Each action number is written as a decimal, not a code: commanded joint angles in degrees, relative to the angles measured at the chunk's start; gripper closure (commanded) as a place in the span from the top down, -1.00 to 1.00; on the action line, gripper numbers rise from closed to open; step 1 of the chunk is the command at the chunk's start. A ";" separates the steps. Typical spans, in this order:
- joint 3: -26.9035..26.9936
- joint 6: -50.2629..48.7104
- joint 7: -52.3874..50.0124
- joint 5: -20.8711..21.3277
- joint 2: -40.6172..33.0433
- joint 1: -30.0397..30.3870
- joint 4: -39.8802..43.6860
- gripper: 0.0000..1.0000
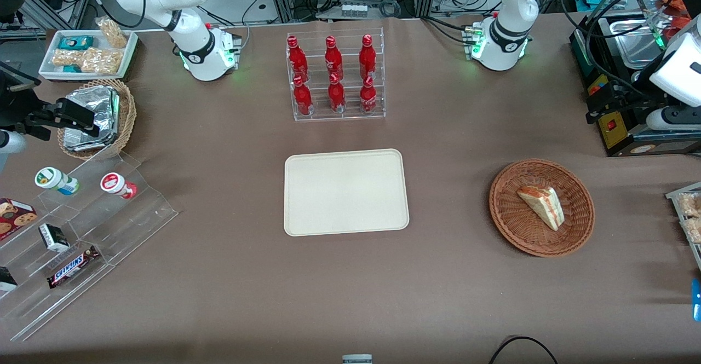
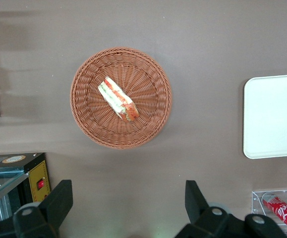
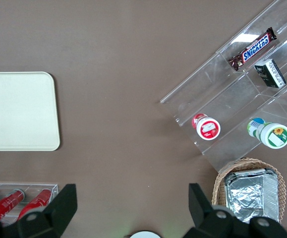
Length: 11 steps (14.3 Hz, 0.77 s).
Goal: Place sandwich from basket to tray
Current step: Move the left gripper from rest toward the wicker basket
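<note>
A brown table carries a round, reddish-brown wicker basket (image 1: pixel 542 208) toward the working arm's end. In it lies the sandwich (image 1: pixel 542 206), a small wrapped wedge of pale bread with red-orange and green filling, resting on the woven floor near the middle, its layered edge showing.

The claw (image 2: pixel 128 210) hangs high above bare cloth, fingers (image 2: pixel 59 201) spread wide apart and holding nothing. From its wrist camera the basket (image 2: pixel 121 97) sits below and ahead of it, well apart, with the sandwich (image 2: pixel 117 98) lying diagonally inside (no part of the claw touches either one). In the front view the claw itself can be picked out near the right edge.

The tray (image 1: pixel 345 192), flat, cream-beige, with rounded corners, lies at mid-table, well to one side of the claw, toward the parked arm's end; nothing rests on it. Two corners of the tray (image 2: pixel 273 116) show in the wrist view.

Farther from the front camera than the tray stands a clear rack (image 1: pixel 335 76) with six red bottles (image 1: pixel 334 57) upright in two rows. Toward the parked arm's end are a clear stepped shelf (image 1: pixel 82 232) of snacks and a smaller tan basket (image 1: pixel 129 114) with foil packs.
</note>
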 commanded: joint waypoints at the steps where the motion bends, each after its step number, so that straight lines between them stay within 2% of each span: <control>1: 0.03 -0.91 0.67 -0.69 0.57 0.17 1.23 1.00; 8: 0.03 -2.05 0.59 -0.51 0.57 0.17 -0.35 1.00; 11: 0.12 -1.26 0.59 -0.51 0.92 0.25 -3.51 1.00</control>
